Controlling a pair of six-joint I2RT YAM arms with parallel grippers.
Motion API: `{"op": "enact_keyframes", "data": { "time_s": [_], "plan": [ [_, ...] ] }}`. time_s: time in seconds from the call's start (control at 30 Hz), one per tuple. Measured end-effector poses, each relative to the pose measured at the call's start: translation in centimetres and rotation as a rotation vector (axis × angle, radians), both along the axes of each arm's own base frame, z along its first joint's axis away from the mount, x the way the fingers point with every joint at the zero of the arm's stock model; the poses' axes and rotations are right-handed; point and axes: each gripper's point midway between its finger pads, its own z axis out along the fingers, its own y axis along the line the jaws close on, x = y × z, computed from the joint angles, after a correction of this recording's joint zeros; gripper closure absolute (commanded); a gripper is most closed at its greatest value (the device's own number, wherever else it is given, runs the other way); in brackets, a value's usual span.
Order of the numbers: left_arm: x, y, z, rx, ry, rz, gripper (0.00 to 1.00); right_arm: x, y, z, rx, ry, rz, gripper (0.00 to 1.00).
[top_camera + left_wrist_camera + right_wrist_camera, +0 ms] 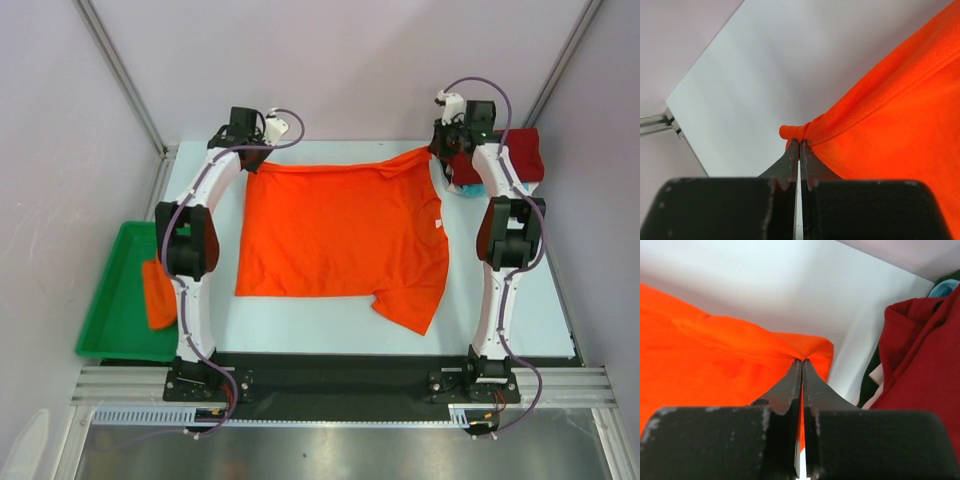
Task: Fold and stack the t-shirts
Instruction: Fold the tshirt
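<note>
Near left I see a green tray (105, 320) with a folded orange shirt (158, 292) at its right side. Mid-table, the big orange t-shirt (340, 235) lies spread out. At its far edge, the left gripper (799, 142) is clenched on one corner and the right gripper (802, 361) on the other. A dark red shirt (528, 152) lies folded on top of a stack at the far right.
</note>
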Motion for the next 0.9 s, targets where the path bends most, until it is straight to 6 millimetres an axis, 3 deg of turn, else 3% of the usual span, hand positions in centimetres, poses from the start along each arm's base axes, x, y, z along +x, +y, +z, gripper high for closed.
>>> {"op": "enact_keyframes", "data": {
  "time_s": [0.13,0.27,0.6,0.9],
  "plan": [
    [-1.5,0.0,2.6,-0.011,-0.028,-0.008,1.0,-2.1,0.8,3.4,0.034,-0.022,0.022,1.0],
    [-2.5,0.2,3.6,-0.013,-0.036,-0.008,1.0,-3.9,1.7,5.2,0.066,-0.024,0.048,1.0],
    [-7.5,0.6,-0.3,-0.009,0.093,-0.025,0.99,-9.9,3.3,2.9,0.107,0.128,0.084,1.0],
    [-10.6,1.0,0.3,-0.015,0.106,-0.031,1.0,-15.1,3.8,5.3,0.13,0.158,0.1,1.0]
  ]
}}
